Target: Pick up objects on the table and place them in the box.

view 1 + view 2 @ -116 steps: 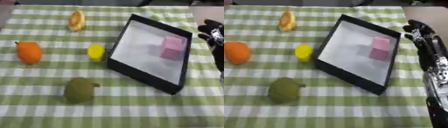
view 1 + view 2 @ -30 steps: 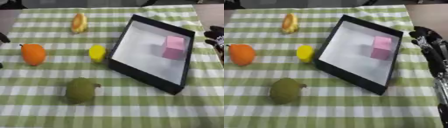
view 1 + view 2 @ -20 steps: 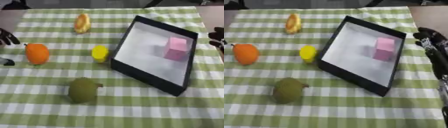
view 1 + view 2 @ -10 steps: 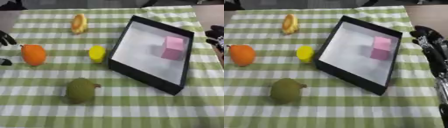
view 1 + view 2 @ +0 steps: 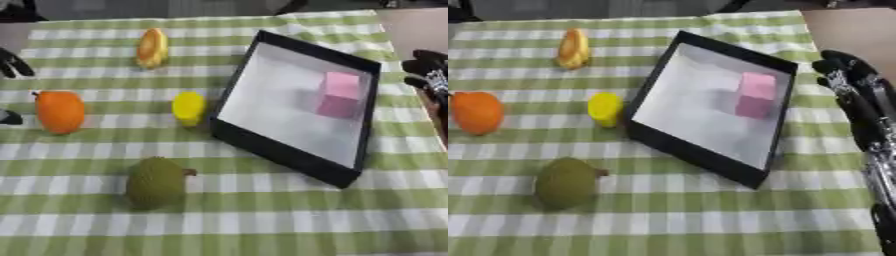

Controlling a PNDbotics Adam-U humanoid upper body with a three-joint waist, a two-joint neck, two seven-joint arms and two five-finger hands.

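A black box [image 5: 282, 154] with a white floor sits tilted right of centre and holds a pink block [image 5: 334, 93]. On the checked cloth to its left lie a yellow fruit [image 5: 188, 107], an orange fruit [image 5: 59, 111], a green pear-like fruit [image 5: 156, 181] and, farther back, an orange-yellow slice [image 5: 152, 46]. My left hand [image 5: 12, 63] shows only as dark fingers at the left edge, just left of the orange fruit, spread and holding nothing. Beside the box's right rim, my right hand [image 5: 852, 92] stands open and empty, fingers pointing away.
The green-and-white checked cloth [image 5: 262, 220] covers the table. Bare tabletop [image 5: 850, 30] shows at the far right beyond the cloth's edge. Open cloth lies in front of the box and the green fruit.
My left hand has come into view at the left edge near the orange fruit. The right hand has drawn slightly back to the right. The fruits and box have not moved; the view wobbles.
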